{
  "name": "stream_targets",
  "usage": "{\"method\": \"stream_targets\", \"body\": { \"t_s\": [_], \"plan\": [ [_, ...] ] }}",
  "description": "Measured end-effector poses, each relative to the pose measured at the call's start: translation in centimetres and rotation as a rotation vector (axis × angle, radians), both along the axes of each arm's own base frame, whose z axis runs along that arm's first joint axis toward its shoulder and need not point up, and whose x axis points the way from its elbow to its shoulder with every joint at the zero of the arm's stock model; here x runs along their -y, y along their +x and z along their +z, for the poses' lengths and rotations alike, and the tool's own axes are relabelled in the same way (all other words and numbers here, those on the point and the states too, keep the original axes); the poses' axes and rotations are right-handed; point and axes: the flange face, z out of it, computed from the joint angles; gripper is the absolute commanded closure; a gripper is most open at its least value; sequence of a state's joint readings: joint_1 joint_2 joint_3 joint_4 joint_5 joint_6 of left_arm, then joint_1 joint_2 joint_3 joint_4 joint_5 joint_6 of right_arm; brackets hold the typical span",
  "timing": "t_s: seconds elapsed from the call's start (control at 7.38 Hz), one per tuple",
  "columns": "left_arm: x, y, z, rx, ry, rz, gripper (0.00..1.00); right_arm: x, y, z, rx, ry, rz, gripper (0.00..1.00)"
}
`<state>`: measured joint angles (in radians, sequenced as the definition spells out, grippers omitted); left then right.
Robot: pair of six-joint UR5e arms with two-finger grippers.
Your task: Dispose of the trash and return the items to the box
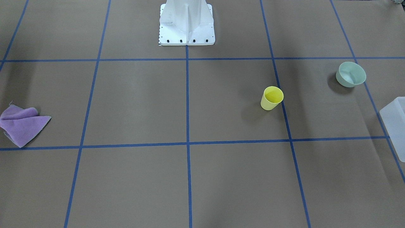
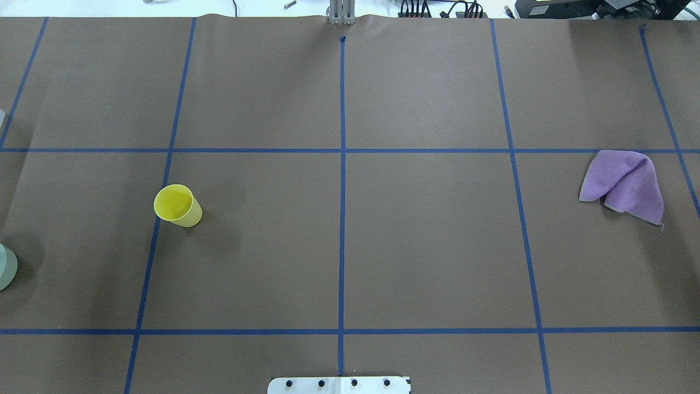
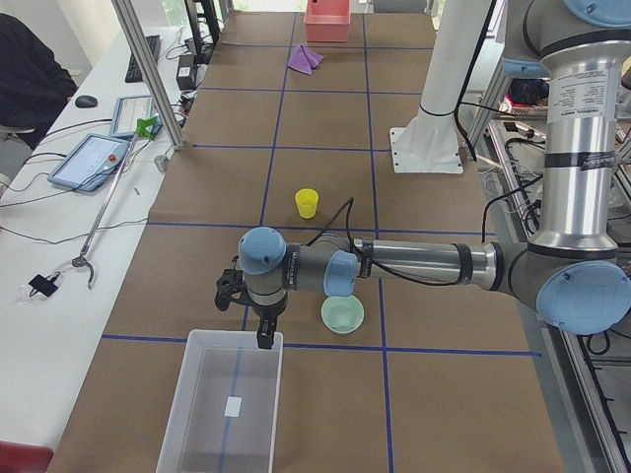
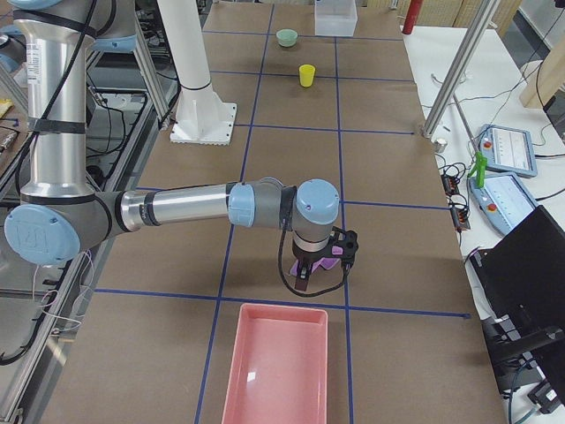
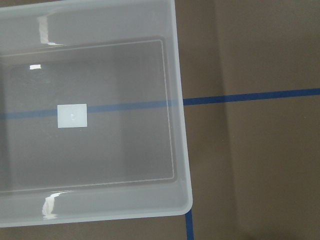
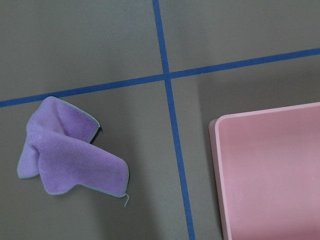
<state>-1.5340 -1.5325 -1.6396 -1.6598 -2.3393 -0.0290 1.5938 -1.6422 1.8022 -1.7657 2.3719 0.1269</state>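
The frosted-white box (image 3: 183,399) stands empty at the table's left end, and its rim (image 5: 180,125) fills the left wrist view. My left gripper (image 3: 263,338) hangs above the box's inner edge; I cannot tell whether it is open or shut. A yellow cup (image 1: 272,98) stands upright on the left half, with a pale green bowl (image 1: 350,74) near the box. A crumpled purple cloth (image 6: 65,155) lies at the right end. My right gripper (image 4: 303,278) hovers beside the cloth; its state cannot be told.
A pink bin (image 4: 274,371) stands empty at the table's right end, beside the cloth, and its corner (image 6: 270,170) shows in the right wrist view. The robot's white base (image 1: 186,22) is at the table's middle edge. Blue tape lines grid the brown table.
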Motion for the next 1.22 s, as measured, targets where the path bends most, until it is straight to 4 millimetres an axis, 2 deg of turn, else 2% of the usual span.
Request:
{"method": "stream_targets", "body": {
  "t_s": [0.27, 0.54, 0.81, 0.95, 1.22],
  "plan": [
    [-0.9, 0.1, -0.3, -0.022, -0.010, -0.010, 0.01, 0.0, 0.0, -0.1, 0.000, 0.001, 0.000, 0.00],
    [-5.5, 0.2, -0.6, -0.054, -0.048, -0.092, 0.01, 0.1, 0.0, -0.3, 0.001, 0.008, -0.001, 0.00],
    [-11.1, 0.9, 1.4, -0.087, -0.073, -0.188, 0.01, 0.1, 0.0, -0.5, 0.000, 0.012, -0.001, 0.00],
    [-12.9, 1.6, 2.2, -0.100, -0.093, -0.208, 0.01, 0.2, 0.0, -0.7, 0.001, 0.015, -0.001, 0.00],
    [-14.5, 3.8, 4.2, -0.137, -0.123, -0.192, 0.01, 0.3, -0.2, -1.2, 0.024, 0.023, 0.000, 0.00]
  ]
}}
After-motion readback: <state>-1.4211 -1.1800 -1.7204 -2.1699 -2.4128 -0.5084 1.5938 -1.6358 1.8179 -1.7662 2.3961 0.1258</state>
